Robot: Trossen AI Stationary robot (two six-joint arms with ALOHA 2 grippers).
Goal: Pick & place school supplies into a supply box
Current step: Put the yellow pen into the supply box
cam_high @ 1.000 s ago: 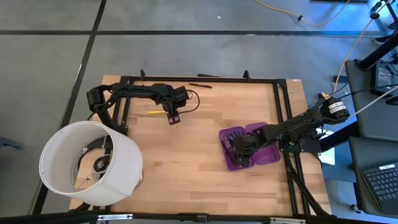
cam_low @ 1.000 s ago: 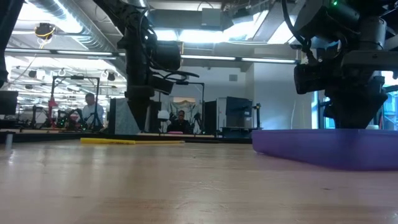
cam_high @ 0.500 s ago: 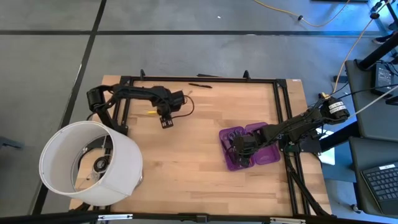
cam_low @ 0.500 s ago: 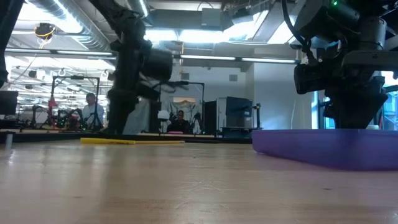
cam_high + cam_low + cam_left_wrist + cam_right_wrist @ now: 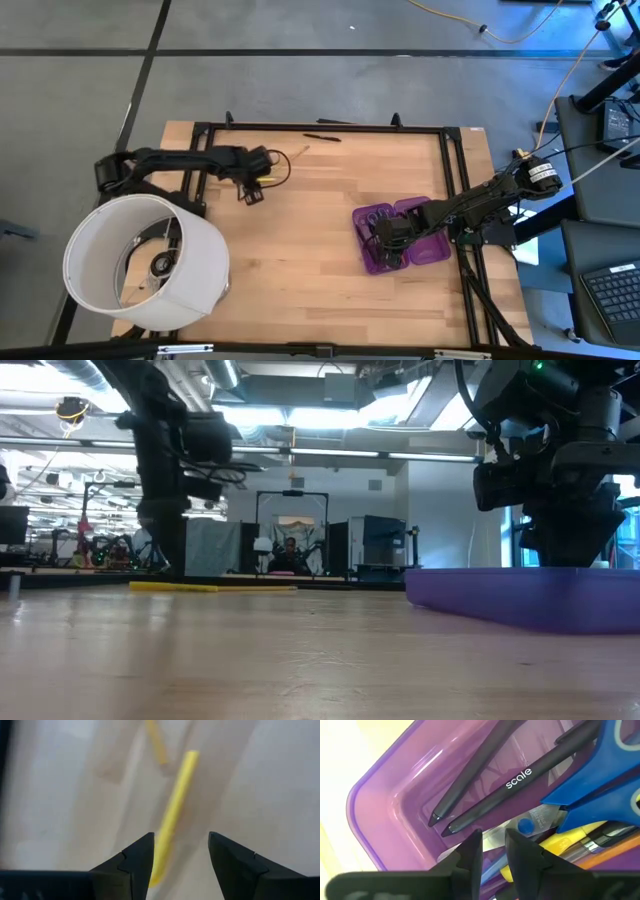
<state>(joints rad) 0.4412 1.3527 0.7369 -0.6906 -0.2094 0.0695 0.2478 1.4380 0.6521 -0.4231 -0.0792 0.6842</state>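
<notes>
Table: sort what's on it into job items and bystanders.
Job: yellow pencil on the wood under the left tool; purple box holding black pens, blue scissors; right tool over it.
Bystanders: white lampshade; black pen at far edge.

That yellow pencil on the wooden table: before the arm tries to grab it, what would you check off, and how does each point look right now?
1. Left gripper open: ok, its jaws stand apart.
2. Thin yellow pencil lined up between the jaws: ok, it runs up through the gap, nearer one jaw.
3. Pencil lying flat on the wooden table: ok in the low view.
4. Left gripper low enough to close: cannot tell.
5. Translucent purple plastic supply box open: ok, black pens and blue-handled scissors lie inside.
6. Right gripper clear of the box: not ok, it hangs over it.
</notes>
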